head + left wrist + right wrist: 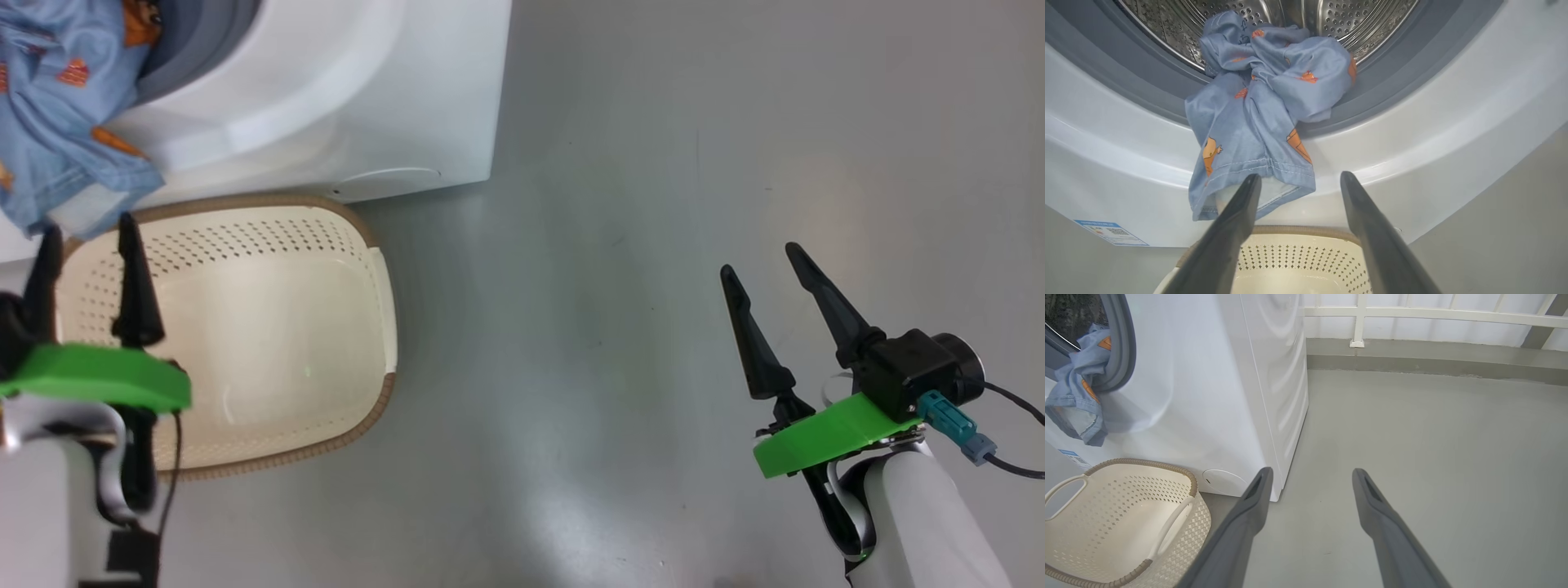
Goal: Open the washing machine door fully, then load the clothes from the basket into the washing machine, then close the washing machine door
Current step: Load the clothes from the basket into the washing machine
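A blue garment with orange prints [1265, 106] hangs half out of the washing machine [343, 90], bunched on the grey gasket [1392, 69] with its hem drooping over the white front. Behind it is the steel drum [1331, 16]. The garment [57, 122] also appears in the head view, and the garment [1079, 396] in the right wrist view. The cream basket [269, 343] stands on the floor against the machine, with nothing inside. My left gripper [88, 226] hovers open over the basket's left part, and the left gripper [1300, 176] is just below the hem, holding nothing. My right gripper [760, 260] stands open over bare floor. The door is out of view.
Grey floor [653, 163] spreads to the right of the machine. A blue label sticker [1110, 232] sits low on the machine front. A low kerb and white railing [1412, 314] close off the far side, beyond the machine's side panel [1286, 375].
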You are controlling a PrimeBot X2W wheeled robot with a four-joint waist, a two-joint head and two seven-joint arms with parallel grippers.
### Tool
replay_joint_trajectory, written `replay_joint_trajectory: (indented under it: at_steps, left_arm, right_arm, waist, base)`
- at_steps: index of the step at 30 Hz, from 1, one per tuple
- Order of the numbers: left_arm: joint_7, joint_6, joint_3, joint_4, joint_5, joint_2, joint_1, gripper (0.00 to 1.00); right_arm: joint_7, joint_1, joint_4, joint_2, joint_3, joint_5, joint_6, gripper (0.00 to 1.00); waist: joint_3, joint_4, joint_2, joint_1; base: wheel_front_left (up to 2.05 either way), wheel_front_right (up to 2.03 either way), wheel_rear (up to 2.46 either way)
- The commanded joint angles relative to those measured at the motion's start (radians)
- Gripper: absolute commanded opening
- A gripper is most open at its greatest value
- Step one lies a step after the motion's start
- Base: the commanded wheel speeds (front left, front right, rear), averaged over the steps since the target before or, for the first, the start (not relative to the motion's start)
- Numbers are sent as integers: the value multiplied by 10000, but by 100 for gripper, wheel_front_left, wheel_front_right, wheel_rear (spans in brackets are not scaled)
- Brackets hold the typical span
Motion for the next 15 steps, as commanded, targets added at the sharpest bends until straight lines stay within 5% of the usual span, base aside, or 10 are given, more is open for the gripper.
replay_joint_trajectory:
  at_steps: [1, 15]
  left_arm:
    - [145, 57, 381, -25, -85, 434, -325, 100]
    - [573, 224, 579, 1849, -133, 1419, -2241, 100]
  right_arm:
    - [-118, 54, -253, 62, 242, -102, 16, 100]
    - [-118, -237, -248, 228, 400, -57, 16, 100]
  waist:
    - [137, -114, -1, 0]
    - [570, -570, -1, 0]
  base:
    - [0, 0, 0]
    - [0, 0, 0]
